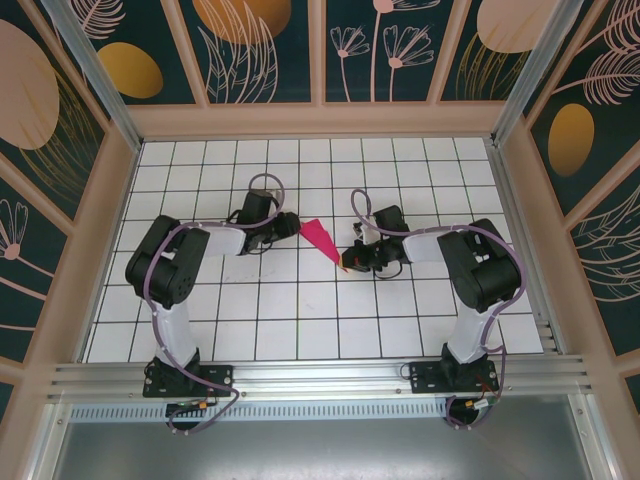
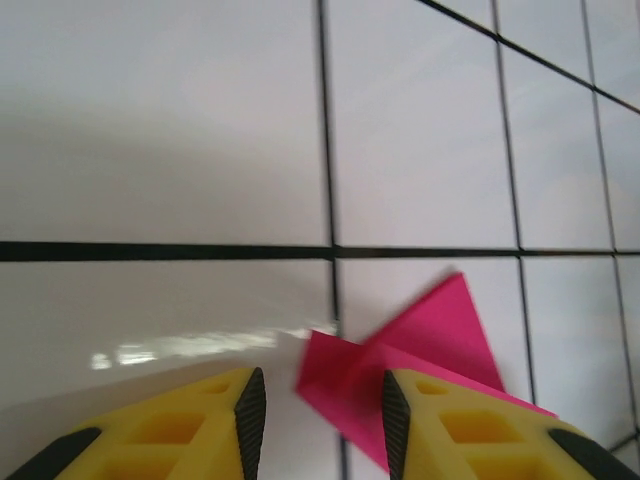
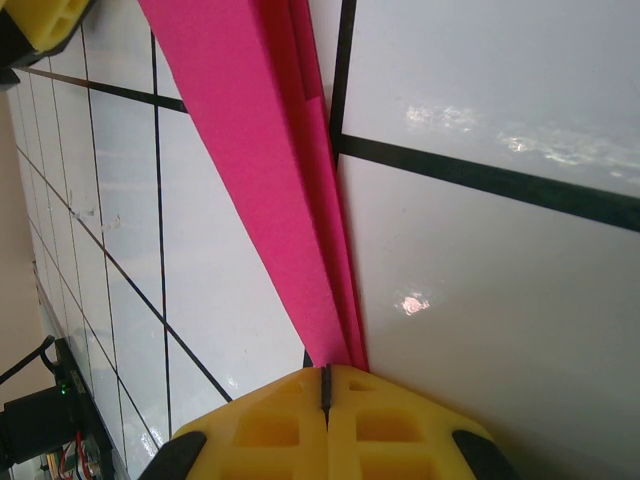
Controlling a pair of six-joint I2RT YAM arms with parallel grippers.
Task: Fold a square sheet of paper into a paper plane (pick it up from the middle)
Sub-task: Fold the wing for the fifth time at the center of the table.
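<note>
Right tool (image 3: 326, 380) pinches the nose of the paper plane (image 3: 255, 150), left tool (image 2: 322, 412) stands apart over the tail just beneath it — unpinned, those layered folds could spring open.

Tiled tabletop inside a painted enclosure
Glossy white tabletop (image 1: 300, 330) with black grid lines; teal floral wall panels (image 1: 265, 50) at 12, 9 and 3 o'clock; aluminium rail (image 1: 320, 375) at 6 o'clock.
</note>
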